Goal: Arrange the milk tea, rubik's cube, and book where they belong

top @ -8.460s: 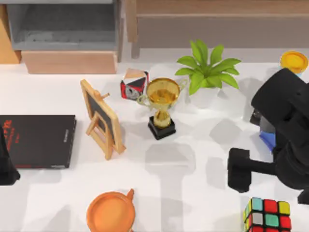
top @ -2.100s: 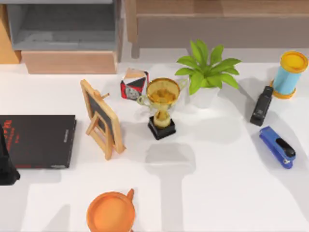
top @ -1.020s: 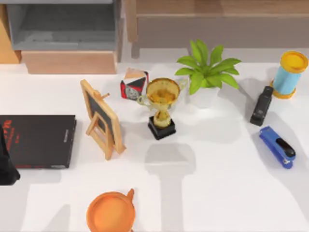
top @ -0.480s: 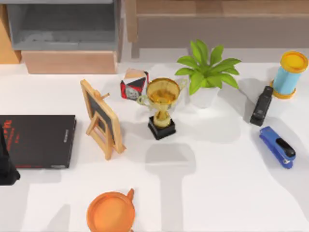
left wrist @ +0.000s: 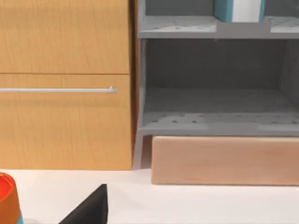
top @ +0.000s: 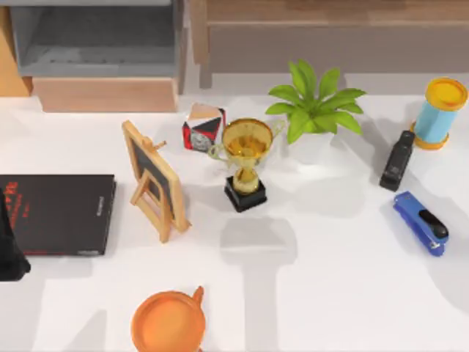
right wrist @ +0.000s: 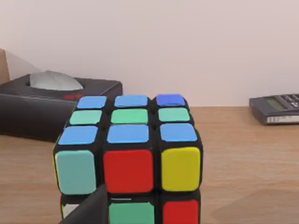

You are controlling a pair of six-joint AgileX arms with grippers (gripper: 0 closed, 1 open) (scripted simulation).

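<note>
The right gripper is sitting at the black-framed, colour-stickered rubik's cube (right wrist: 128, 161) on a wooden shelf (right wrist: 243, 154), jaws' state unclear, so I'd be backing off gently.

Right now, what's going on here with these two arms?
The right arm is putting away the rubik's cube: its wrist view shows the cube on a wooden surface, between a black tissue box and a calculator. The left arm is parked at the table's left edge, its camera facing a grey shelf with a light-blue book on the upper level.
</note>
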